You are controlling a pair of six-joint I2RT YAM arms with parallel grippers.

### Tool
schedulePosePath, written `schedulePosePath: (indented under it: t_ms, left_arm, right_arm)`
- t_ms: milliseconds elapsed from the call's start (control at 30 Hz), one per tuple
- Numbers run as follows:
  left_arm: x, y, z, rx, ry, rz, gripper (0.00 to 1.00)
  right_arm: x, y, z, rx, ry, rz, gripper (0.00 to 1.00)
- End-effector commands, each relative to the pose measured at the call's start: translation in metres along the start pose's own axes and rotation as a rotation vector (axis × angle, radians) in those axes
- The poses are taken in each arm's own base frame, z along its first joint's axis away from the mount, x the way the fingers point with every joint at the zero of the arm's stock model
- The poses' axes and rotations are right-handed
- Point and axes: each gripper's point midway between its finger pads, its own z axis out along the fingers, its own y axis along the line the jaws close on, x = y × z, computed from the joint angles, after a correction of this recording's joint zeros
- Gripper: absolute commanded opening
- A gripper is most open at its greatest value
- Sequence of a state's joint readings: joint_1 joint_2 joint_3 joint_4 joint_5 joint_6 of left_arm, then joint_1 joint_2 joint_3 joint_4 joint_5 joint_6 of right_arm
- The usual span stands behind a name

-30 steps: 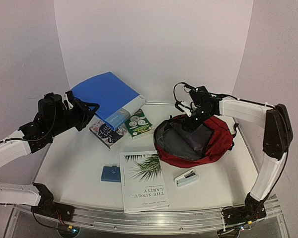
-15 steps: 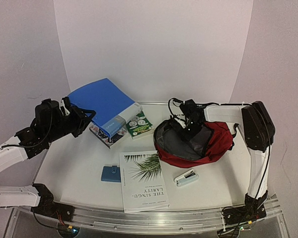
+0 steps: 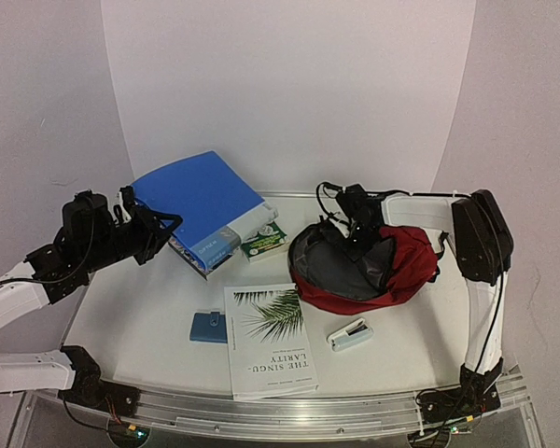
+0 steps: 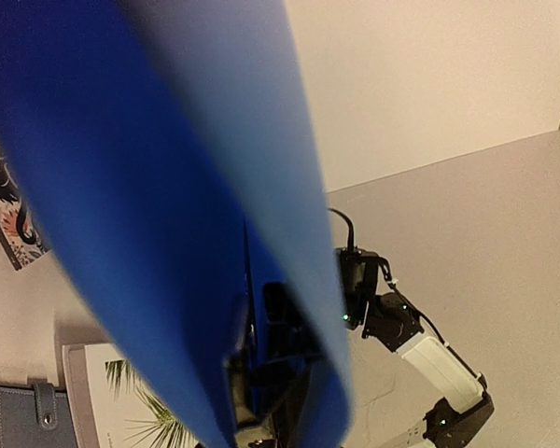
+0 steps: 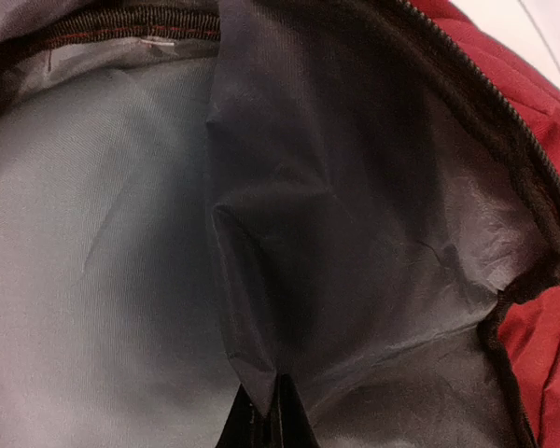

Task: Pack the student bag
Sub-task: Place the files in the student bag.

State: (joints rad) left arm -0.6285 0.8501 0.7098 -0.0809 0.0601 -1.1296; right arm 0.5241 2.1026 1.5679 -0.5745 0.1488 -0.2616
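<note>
The student bag, dark red with grey lining, lies open at the right of the table. My right gripper is at the bag's far rim, shut on a fold of the grey lining; its dark fingertips pinch the fabric at the bottom of the right wrist view. A blue folder is held tilted above the back left of the table, with my left gripper shut on its left edge. In the left wrist view the blue folder fills much of the frame and largely hides the left gripper.
Under the folder lie a patterned book and a green book. A white palm-leaf book, a blue wallet and a pale stapler lie at the front. White walls close in the table.
My right gripper has come down onto the bag's far rim and shut on the lining. The left gripper has carried the blue folder a little to the right and down.
</note>
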Motion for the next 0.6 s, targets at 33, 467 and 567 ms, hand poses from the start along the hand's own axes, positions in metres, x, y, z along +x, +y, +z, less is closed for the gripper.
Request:
schedulePosePath:
  t_ms: [33, 467, 567]
  left_arm:
    - [0.013, -0.032, -0.01, 0.16, 0.081, 0.065, 0.0]
    - [0.06, -0.045, 0.022, 0.333, 0.349, 0.029, 0.0]
    - [0.068, -0.042, 0.035, 0.338, 0.397, 0.008, 0.0]
  right_arm:
    - [-0.049, -0.025, -0.073, -0.007, -0.178, 0.08, 0.0]
    - [-0.096, -0.047, -0.146, -0.096, -0.379, 0.192, 0.0]
    - [-0.1, -0.05, -0.151, -0.098, -0.395, 0.207, 0.0]
